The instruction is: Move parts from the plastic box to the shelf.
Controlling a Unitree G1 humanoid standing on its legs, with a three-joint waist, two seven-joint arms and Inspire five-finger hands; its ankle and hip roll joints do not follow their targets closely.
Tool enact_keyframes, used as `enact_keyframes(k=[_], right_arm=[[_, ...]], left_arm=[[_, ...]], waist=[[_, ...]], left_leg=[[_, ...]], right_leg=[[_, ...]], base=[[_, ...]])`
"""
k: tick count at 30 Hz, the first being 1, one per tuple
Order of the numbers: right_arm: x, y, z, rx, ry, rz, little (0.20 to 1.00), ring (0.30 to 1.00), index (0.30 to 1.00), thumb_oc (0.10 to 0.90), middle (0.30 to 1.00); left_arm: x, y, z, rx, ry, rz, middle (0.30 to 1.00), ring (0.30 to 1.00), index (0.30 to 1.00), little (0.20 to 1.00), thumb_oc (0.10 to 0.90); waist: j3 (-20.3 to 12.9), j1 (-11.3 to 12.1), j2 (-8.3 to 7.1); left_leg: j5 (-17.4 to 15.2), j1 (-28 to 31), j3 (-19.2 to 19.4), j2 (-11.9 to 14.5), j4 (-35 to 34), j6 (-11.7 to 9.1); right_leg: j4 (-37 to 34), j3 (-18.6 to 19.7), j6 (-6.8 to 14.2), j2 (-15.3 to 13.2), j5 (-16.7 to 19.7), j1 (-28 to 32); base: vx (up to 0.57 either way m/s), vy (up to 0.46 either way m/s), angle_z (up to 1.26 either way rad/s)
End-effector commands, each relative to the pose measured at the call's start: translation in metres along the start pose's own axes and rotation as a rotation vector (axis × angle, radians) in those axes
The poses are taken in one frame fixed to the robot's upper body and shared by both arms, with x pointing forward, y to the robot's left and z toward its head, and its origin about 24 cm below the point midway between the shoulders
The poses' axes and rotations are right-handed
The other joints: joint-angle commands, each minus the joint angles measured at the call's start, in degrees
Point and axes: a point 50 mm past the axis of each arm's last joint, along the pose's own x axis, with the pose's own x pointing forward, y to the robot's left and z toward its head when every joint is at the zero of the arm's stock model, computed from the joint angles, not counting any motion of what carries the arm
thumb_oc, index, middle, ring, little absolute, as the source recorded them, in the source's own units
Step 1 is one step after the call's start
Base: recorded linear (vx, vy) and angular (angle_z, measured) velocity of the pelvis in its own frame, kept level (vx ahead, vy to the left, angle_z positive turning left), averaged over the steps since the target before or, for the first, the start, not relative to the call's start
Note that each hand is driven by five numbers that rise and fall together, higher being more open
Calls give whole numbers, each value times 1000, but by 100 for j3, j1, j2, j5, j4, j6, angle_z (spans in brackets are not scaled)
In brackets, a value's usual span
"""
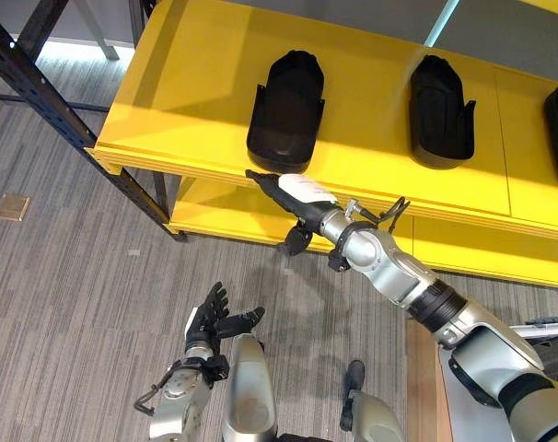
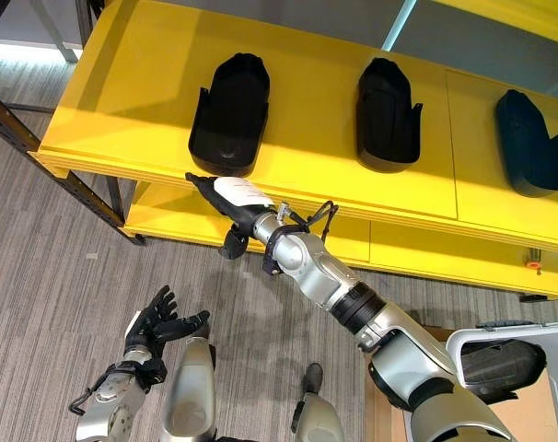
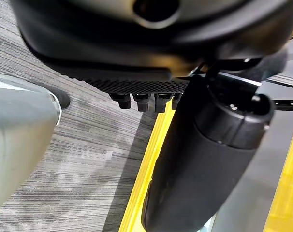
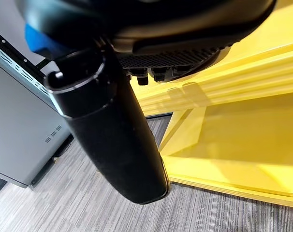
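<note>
We look down on a yellow shelf with a lower yellow tier beneath it, standing on grey striped carpet. Three black moulded parts lie on the top board: the left part, the middle part, and a third part toward the right end, well apart from one another.

The right hand reaches out from the lower right to the shelf's front edge, just below the left part. Its fingers are stretched straight and flat against the edge of the board, holding nothing; the thumb hangs below, over the lower tier. We cannot tell whether the fingertips touch the left part itself. In the right wrist view the thumb stands dark before the yellow boards.

The left hand is held beside the leg, well above the floor, palm up, fingers spread loosely and empty. In the left wrist view its thumb shows against a yellow rail and the carpet.

At the lower right corner a pale plastic box sits close by, with another black part lying inside it.
</note>
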Motion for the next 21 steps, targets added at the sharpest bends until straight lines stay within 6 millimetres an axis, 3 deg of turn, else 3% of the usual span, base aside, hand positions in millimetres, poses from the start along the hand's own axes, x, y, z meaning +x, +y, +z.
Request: enact_keyframes(k=[1, 21], right_arm=[[12, -62, 59, -170, -233, -199, 1000, 1000, 1000, 900, 1000], [14, -80, 67, -257, -246, -241, 1000, 1000, 1000, 900, 1000]], left_arm=[[-12, -11, 29, -36, -177, -37, 1000, 1000, 1000, 1000, 900], [-11, -12, 25, -42, -160, -36, 1000, 1000, 1000, 1000, 900]], waist=[[-55, -17, 192], [-55, -111, 241]], left_leg=[[823, 652, -37, 201, -725, 99], [834, 484, -78, 189, -673, 73]], right_leg=[[267, 107, -163, -170, 627, 136], [311, 151, -174, -171, 660, -46]], base=[[0, 0, 0], [0, 0, 0]])
